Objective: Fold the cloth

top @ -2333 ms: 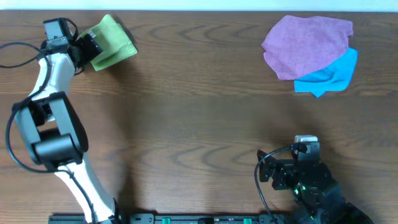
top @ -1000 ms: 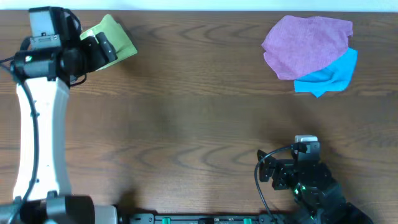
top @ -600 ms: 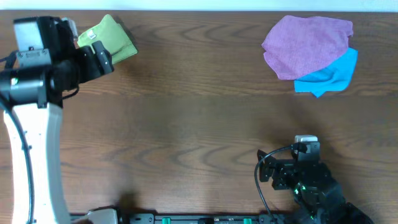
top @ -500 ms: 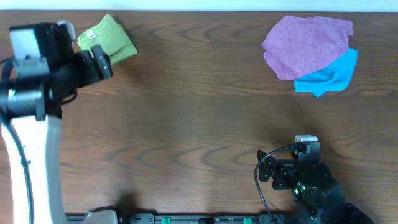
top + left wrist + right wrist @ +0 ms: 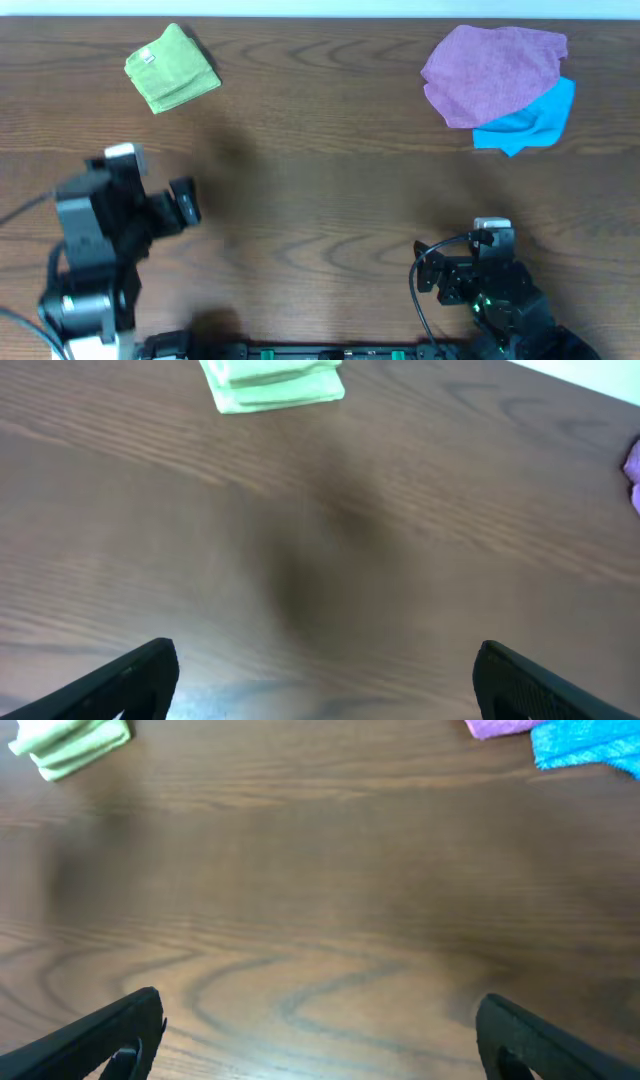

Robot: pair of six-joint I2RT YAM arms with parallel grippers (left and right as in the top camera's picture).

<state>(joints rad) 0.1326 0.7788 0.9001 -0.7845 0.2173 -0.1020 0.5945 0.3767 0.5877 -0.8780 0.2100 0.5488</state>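
Observation:
The lime-green cloth lies folded into a small square at the far left of the table, with a small white tag on its top. It also shows at the top of the left wrist view and at the top left of the right wrist view. My left gripper is open and empty, well in front of the cloth and apart from it; its fingers hang over bare wood. My right gripper is open and empty at the front right, over bare wood.
A crumpled purple cloth lies at the far right, partly on top of a blue cloth. Both show at the top right of the right wrist view, purple and blue. The table's far edge runs just behind the cloths.
My left arm has drawn back from the green cloth toward the front of the table. The cloth stays folded where it was left. The right arm has not moved.

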